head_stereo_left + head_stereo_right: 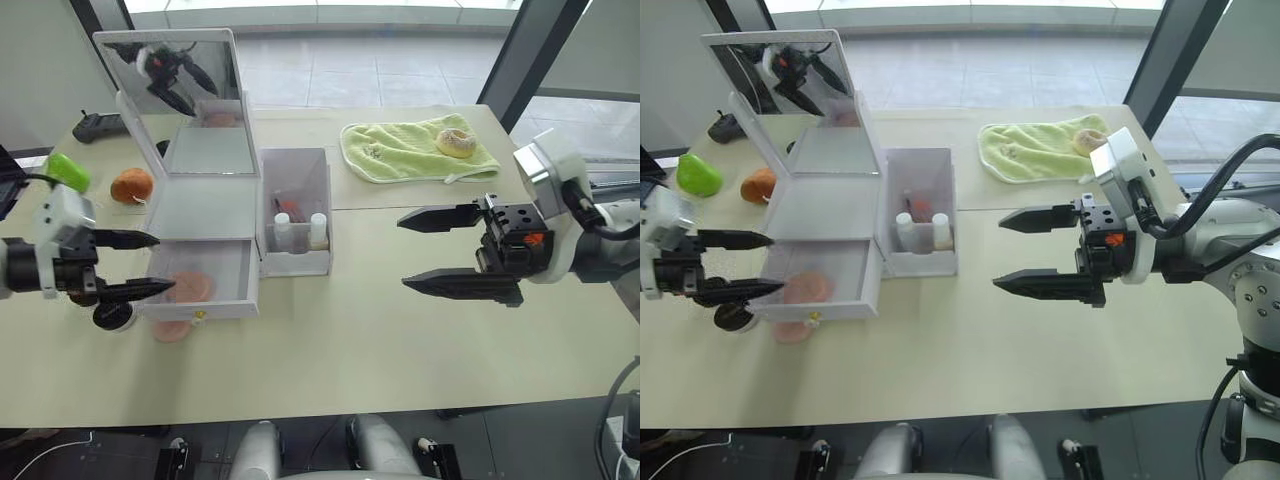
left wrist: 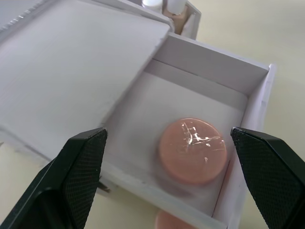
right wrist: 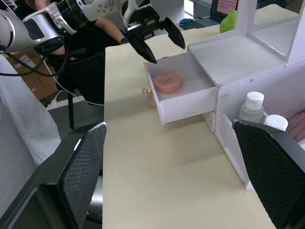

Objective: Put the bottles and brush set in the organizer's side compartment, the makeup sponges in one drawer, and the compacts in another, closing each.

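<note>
— Where's the left gripper (image 1: 148, 264)?

— At nine o'clock, jaws apart, empty, at the mouth of the organizer's (image 1: 205, 200) pulled-out drawer (image 1: 205, 283). One makeup sponge (image 2: 192, 150) lies inside; another (image 1: 170, 330) sits on the table just below the drawer front.

— The right gripper (image 1: 420, 252)?

— Three o'clock, spread wide, empty. Both bottles (image 1: 300, 231) stand in the side compartment (image 1: 296, 205).

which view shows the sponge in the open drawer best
The left wrist view: the makeup sponge sits large and unobstructed on the drawer floor, between the open left gripper fingers. The right wrist view shows it smaller, from the side. Both eye views show it small, from above.
</note>
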### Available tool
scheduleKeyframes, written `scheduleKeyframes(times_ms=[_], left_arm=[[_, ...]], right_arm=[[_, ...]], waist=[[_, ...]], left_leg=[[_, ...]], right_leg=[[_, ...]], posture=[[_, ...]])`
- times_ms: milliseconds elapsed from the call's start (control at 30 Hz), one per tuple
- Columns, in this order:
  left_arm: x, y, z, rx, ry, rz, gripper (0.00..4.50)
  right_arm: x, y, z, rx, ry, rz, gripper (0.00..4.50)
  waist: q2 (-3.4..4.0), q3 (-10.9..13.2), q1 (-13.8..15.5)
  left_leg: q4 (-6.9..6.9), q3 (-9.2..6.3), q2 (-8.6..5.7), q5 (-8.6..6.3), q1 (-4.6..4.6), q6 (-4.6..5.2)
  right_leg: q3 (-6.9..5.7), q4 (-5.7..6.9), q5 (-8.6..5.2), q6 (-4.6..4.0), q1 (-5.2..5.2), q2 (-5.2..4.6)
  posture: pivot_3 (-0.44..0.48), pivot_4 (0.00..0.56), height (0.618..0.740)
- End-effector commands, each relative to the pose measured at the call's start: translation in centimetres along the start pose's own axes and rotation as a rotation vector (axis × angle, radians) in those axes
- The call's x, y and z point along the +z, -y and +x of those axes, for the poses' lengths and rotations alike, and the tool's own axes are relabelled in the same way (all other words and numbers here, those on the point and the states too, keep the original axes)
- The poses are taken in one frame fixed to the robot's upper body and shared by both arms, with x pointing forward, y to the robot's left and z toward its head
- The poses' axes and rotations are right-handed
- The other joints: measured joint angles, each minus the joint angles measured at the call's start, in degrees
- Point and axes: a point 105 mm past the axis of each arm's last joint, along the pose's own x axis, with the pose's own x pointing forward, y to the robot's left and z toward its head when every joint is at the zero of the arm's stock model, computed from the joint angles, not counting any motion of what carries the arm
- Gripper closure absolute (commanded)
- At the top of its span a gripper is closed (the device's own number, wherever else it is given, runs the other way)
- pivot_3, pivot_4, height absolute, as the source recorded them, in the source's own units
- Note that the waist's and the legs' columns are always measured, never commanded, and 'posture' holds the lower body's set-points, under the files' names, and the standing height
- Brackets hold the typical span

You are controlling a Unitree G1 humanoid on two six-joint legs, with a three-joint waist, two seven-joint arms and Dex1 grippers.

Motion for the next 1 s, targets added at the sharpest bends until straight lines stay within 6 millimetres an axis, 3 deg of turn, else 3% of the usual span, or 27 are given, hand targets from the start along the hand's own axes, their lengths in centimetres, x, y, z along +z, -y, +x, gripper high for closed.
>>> scheduleKeyframes(times_ms=[33,133,233,300,467,600,767,900,1000], left_arm=[[2.0,-1.4,-2.6,0.103,0.077,0.010,0.04],[2.1,-2.5,-4.8,0.196,0.109,-0.016,0.04],[0.1,-2.9,-7.3,0.262,0.051,-0.055,0.04],[-1.7,-3.5,-9.6,0.356,0.042,-0.085,0.04],[-5.7,-4.4,-15.6,0.609,-0.003,-0.137,0.04],[-7.8,-4.0,-18.5,0.724,-0.028,-0.195,0.04],[-8.5,-3.7,-19.0,0.743,-0.026,-0.209,0.04],[-8.4,-3.7,-18.5,0.728,0.007,-0.198,0.04],[-8.8,-2.9,-17.7,0.688,0.014,-0.193,0.04]], right_arm=[[0.3,0.0,-1.1,-0.030,-0.006,-0.039,0.00],[-0.9,0.7,-2.3,-0.075,-0.049,-0.018,0.00],[-2.4,4.4,-3.2,-0.193,-0.064,-0.004,0.00],[-3.4,6.4,-5.1,-0.289,-0.046,-0.019,0.00],[-7.1,9.3,-10.2,-0.487,-0.064,0.035,0.00],[-7.8,10.4,-12.1,-0.542,-0.036,0.149,0.00],[-7.6,11.1,-11.3,-0.512,-0.060,0.099,0.00],[-6.9,11.1,-8.9,-0.412,-0.047,0.080,0.00],[-5.0,10.1,-6.5,-0.275,-0.028,0.081,0.00]], waist=[[0.01,0.00,0.15],[-0.06,0.00,0.10],[-0.08,-0.01,-0.35],[-0.03,-0.02,-0.43],[0.01,0.01,-0.07],[0.02,0.04,0.04],[0.12,0.00,0.08],[0.07,-0.03,-0.07],[0.18,-0.03,-0.23]], left_leg=[[0.00,0.00,-0.01,0.00,0.00,0.00],[0.02,0.00,0.00,0.00,-0.02,0.00],[0.01,0.02,0.01,0.00,0.04,0.00],[-0.08,0.12,0.02,0.00,0.20,0.00],[-0.18,0.15,0.03,0.00,0.20,0.00],[-0.12,0.18,0.01,0.00,0.24,0.00],[-0.13,0.24,0.01,0.00,0.23,0.00],[-0.14,0.24,0.04,0.00,0.19,0.00],[-0.14,0.28,0.05,0.00,0.19,0.00]], right_leg=[[-0.01,0.00,-0.02,-0.02,0.01,-0.01],[-0.03,0.00,-0.03,-0.04,-0.01,-0.01],[-0.02,0.00,-0.14,-0.22,-0.03,-0.01],[-0.01,0.03,-0.19,-0.33,-0.01,-0.05],[-0.05,0.07,-0.15,-0.26,-0.07,-0.05],[-0.05,0.05,-0.23,-0.40,-0.27,-0.13],[-0.05,0.11,-0.23,-0.40,-0.29,-0.16],[-0.04,0.21,-0.02,-0.04,-0.09,-0.07],[-0.02,0.22,-0.02,-0.04,-0.09,-0.08]], posture=[[0.000,0.150,0.740],[0.000,0.150,0.740],[0.000,0.150,0.740],[0.000,0.150,0.740],[0.000,0.150,0.740],[0.000,0.150,0.740],[0.000,0.150,0.740],[0.000,0.150,0.740],[0.000,0.150,0.740]])
